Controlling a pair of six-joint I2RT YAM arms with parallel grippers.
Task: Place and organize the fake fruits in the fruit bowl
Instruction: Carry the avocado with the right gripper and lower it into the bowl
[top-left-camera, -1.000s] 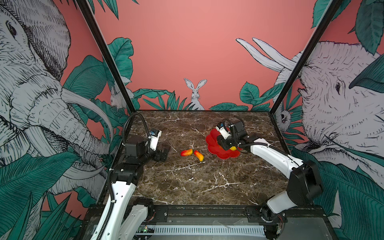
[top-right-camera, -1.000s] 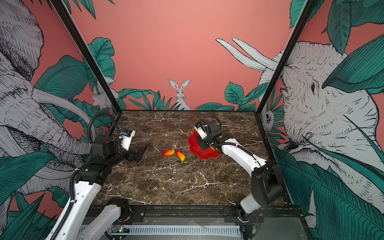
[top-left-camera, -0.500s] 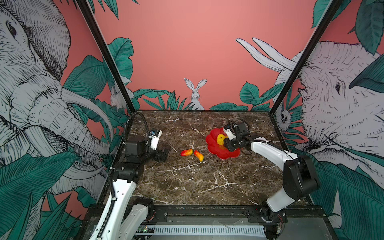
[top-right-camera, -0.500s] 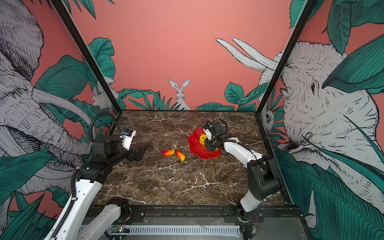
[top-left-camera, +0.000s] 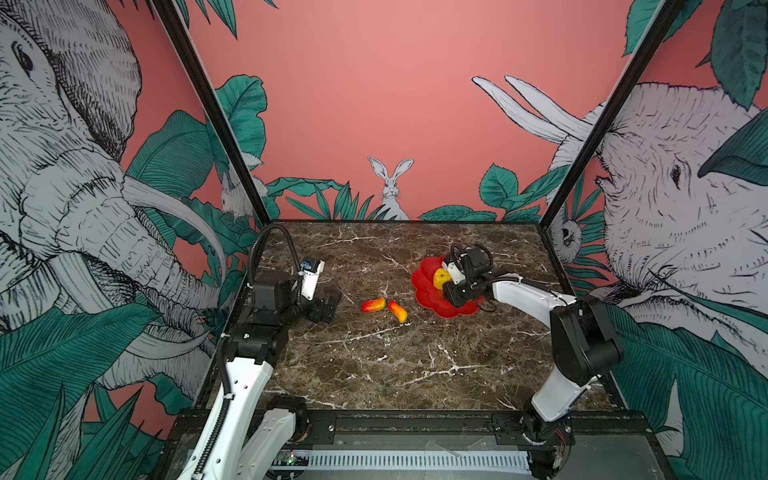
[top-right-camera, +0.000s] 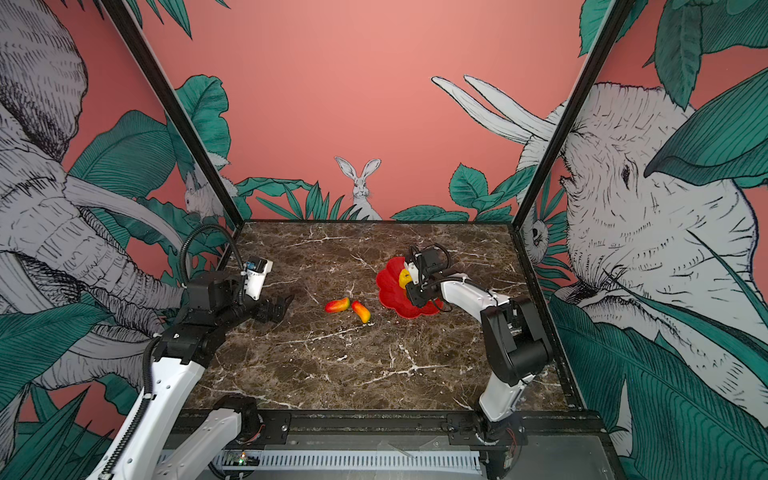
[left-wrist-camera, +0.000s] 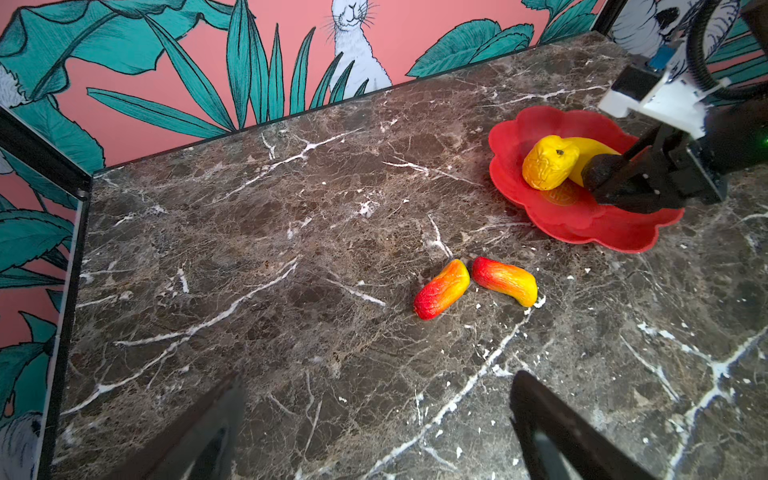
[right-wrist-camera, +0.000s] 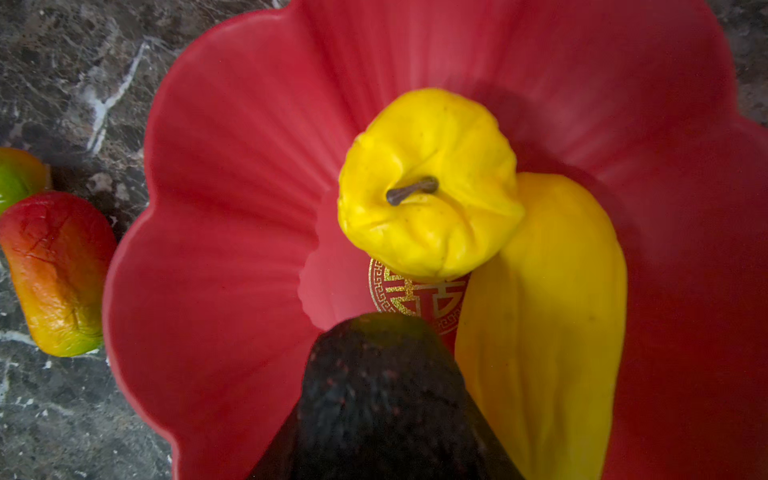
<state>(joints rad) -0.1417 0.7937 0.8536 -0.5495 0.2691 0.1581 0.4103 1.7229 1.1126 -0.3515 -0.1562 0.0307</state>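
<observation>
The red flower-shaped fruit bowl (top-left-camera: 428, 301) (top-right-camera: 388, 295) (left-wrist-camera: 582, 224) (right-wrist-camera: 232, 249) sits right of centre. In it lie a round yellow fruit (left-wrist-camera: 548, 162) (right-wrist-camera: 428, 183) (top-left-camera: 440, 277) and a long yellow one (left-wrist-camera: 594, 147) (right-wrist-camera: 548, 311). My right gripper (top-left-camera: 449, 291) (left-wrist-camera: 609, 174) is low over the bowl, shut on the dark blackish oval fruit (left-wrist-camera: 598, 171) (right-wrist-camera: 382, 395). Two red-orange-yellow oblong fruits (top-left-camera: 373, 305) (top-left-camera: 397, 311) (left-wrist-camera: 441, 289) (left-wrist-camera: 504, 280) lie on the table left of the bowl, nearly touching. My left gripper (top-left-camera: 328, 305) (left-wrist-camera: 374, 382) hovers open at the left, with nothing in it.
The dark marble tabletop (top-left-camera: 395, 365) is walled by painted panels at the back and sides, with black corner posts (top-left-camera: 216, 116) (top-left-camera: 582, 137). A black rail (top-left-camera: 395, 419) runs along the front edge.
My right wrist has swung to the right over the bowl with the dark fruit, uncovering the round yellow fruit. The left arm and the two oblong fruits have not moved.
</observation>
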